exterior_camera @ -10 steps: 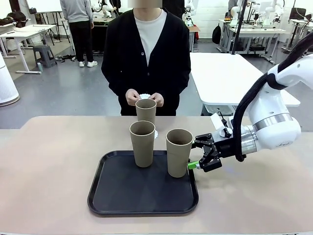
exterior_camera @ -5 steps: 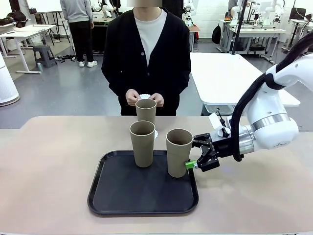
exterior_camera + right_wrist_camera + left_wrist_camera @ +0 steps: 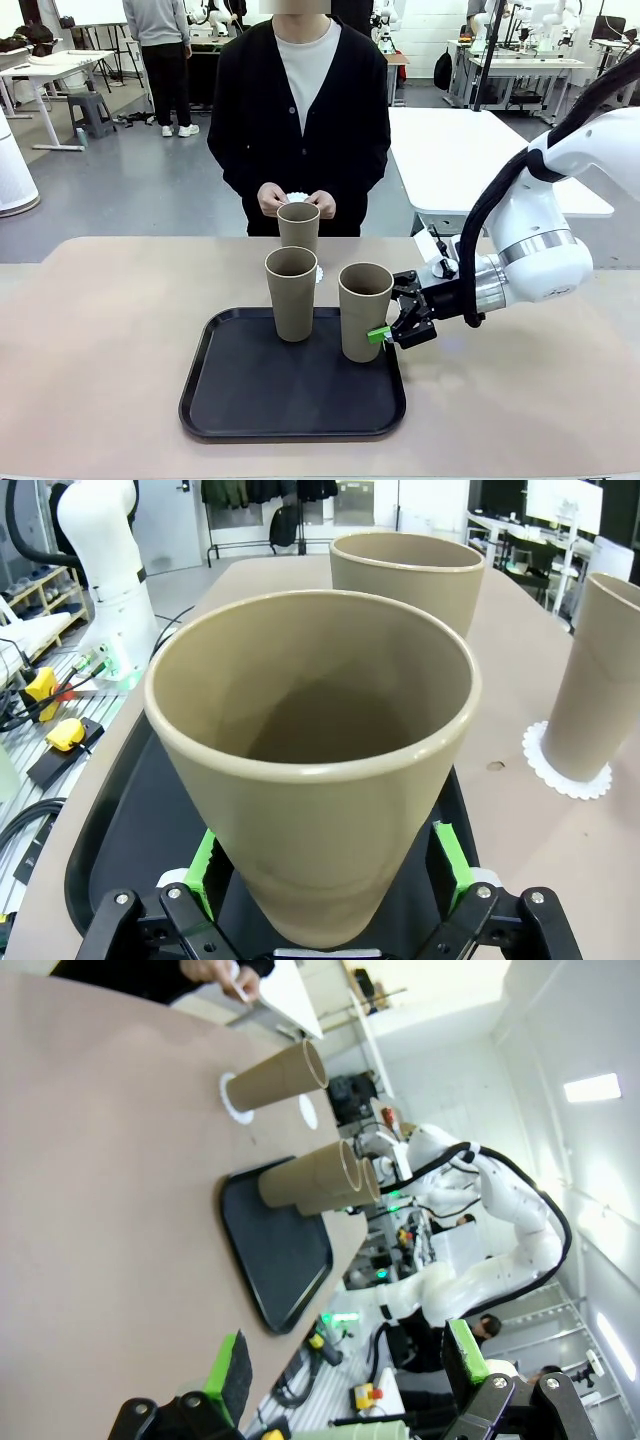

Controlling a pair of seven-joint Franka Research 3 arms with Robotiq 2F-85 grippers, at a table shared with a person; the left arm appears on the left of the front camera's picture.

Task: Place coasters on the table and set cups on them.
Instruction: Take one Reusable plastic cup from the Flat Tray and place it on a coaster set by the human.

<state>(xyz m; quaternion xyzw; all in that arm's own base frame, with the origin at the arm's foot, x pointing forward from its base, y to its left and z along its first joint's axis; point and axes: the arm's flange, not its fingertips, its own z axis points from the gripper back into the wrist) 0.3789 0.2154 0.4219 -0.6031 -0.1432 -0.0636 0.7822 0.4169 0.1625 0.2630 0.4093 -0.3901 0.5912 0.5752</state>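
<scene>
Cups (image 3: pixel 291 295): one of three judged set, two left.
Bench (image 3: pixel 100 340) carries the far cup (image 3: pixel 298 225) on its coaster (image 3: pixel 560 775). The tray (image 3: pixel 230 400) holds two cups. Right tool (image 3: pixel 388 322) straddles the right-hand cup (image 3: pixel 365 310), jaws apart. Left tool (image 3: pixel 350 1355) is apart and empty. Person's hands (image 3: pixel 322 203) hold a spare coaster (image 3: pixel 297 195).

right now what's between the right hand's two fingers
A cup on the black tray: the right wrist view shows it standing between the open right hand's green pads. Whether they touch it cannot be told.
</scene>
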